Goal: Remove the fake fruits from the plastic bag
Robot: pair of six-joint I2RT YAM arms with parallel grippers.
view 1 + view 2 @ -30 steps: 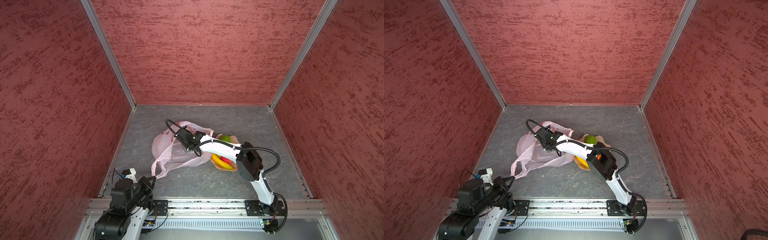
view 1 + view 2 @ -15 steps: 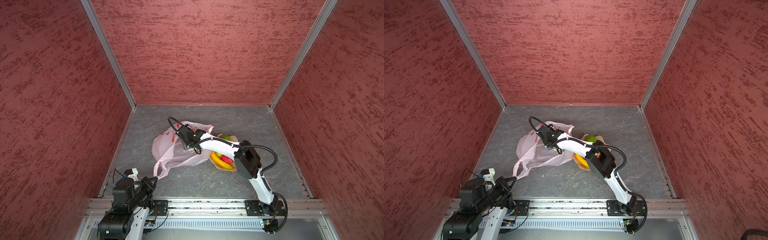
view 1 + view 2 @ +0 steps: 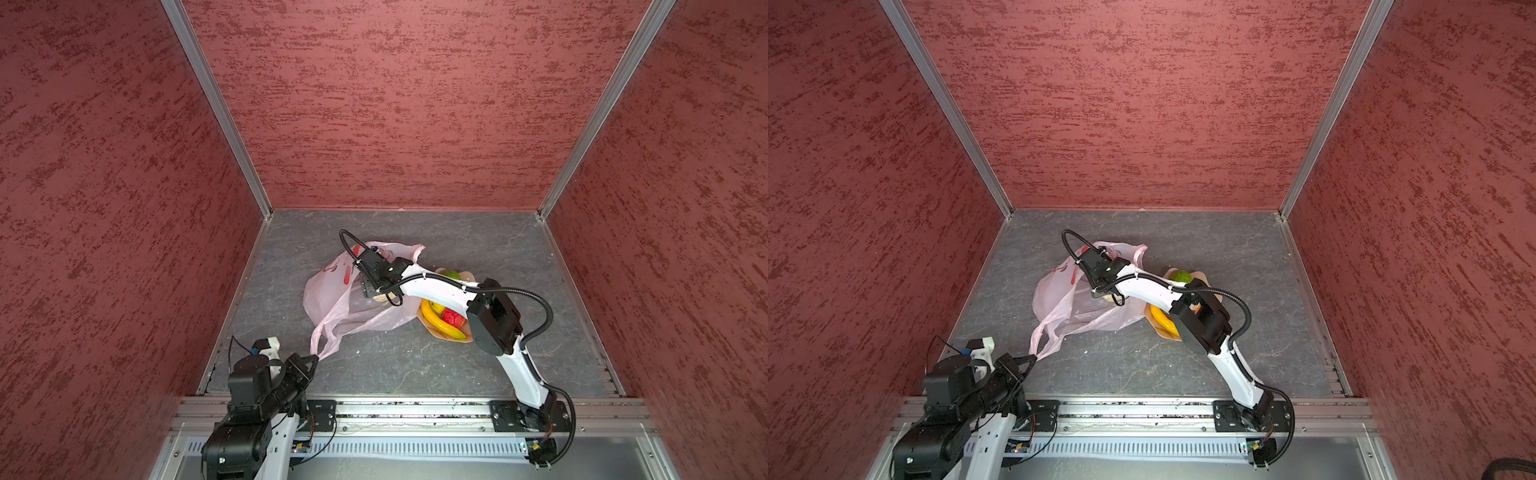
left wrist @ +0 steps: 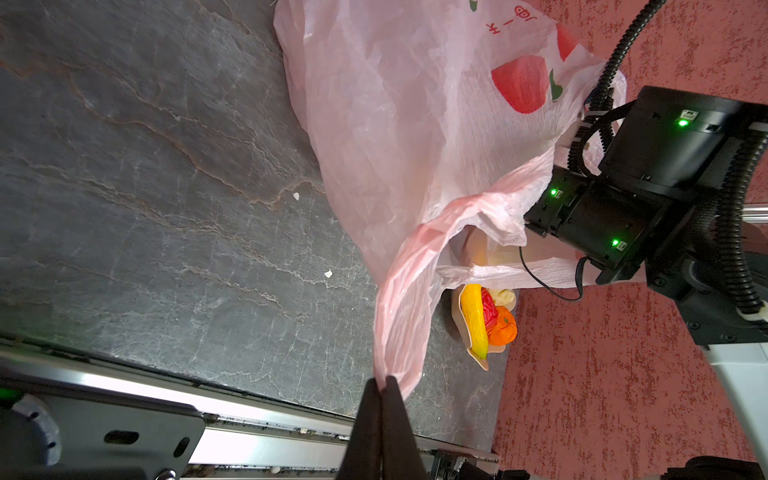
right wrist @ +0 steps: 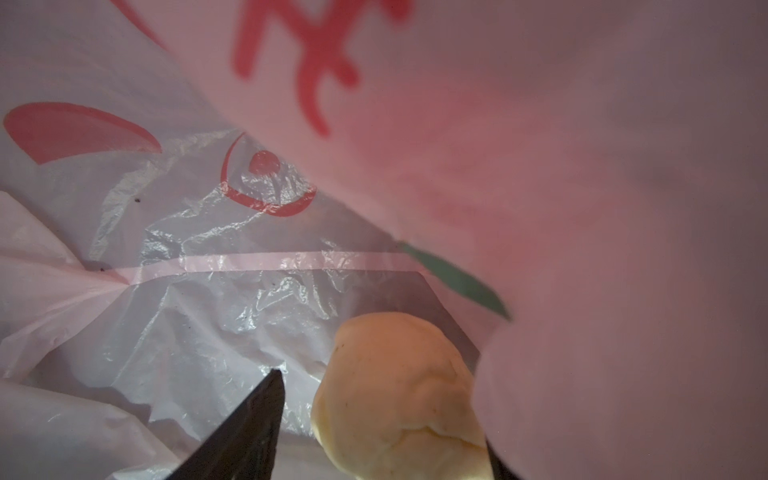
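Fruit [image 5: 397, 390] between jaws of right claw [image 5: 384, 419]

Bench notes. My bench top [image 3: 415, 365] is a dark grey slab with a stone look and pale veins, bare over most of its area in both top views [image 3: 1142, 370]. A metal rail [image 3: 415, 405] runs along the near edge.

Lying on it:
- plastic bag [image 3: 332, 299], pale pink and crumpled, left of centre, one loop handle stretched toward the near-left corner.
- peach dish [image 3: 468, 275], just right of the bag. Touching or overlapped, I cannot tell.
- two white crumbs [image 4: 296, 196] on bare slab beside the bag.
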